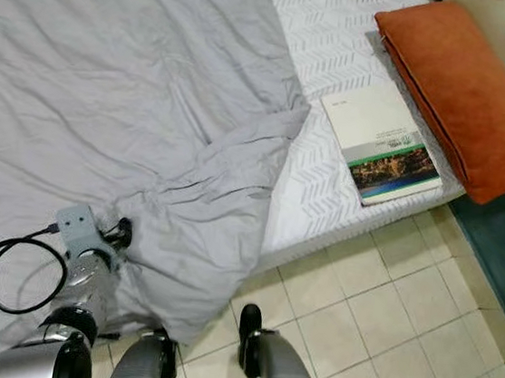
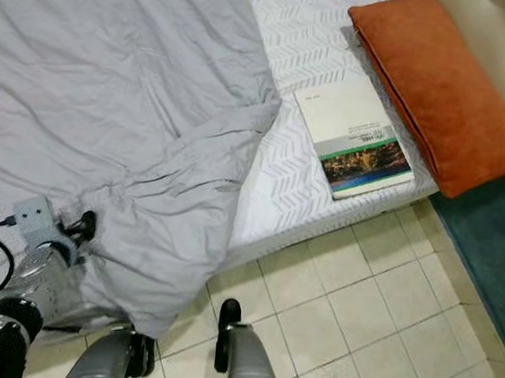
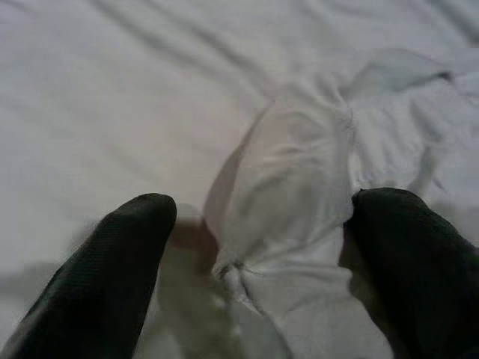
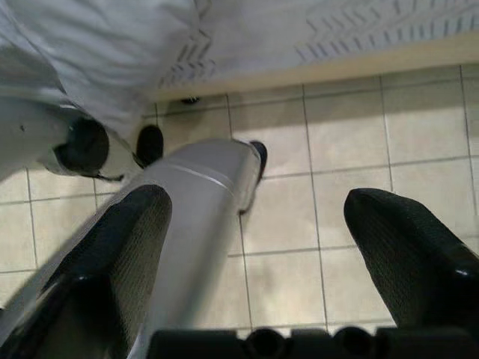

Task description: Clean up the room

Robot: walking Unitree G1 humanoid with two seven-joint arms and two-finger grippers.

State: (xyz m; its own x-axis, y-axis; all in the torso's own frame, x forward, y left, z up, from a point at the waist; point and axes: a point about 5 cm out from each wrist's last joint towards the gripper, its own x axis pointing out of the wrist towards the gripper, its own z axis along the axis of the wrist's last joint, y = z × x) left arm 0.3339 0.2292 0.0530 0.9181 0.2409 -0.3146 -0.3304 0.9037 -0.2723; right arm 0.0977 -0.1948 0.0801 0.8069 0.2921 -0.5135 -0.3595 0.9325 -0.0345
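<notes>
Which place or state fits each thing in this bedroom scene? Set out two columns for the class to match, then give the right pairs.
Things:
1. grey sheet
2. book
3. orange cushion
4. right gripper

Places or states:
A. hangs open over the tiled floor
B. lies on the bare white mattress, beside the cushion
C. a fold of it sits between the left gripper jaws
D. lies at the mattress edge, against the padded headboard

Pairs: 1-C, 2-B, 3-D, 4-A
</notes>
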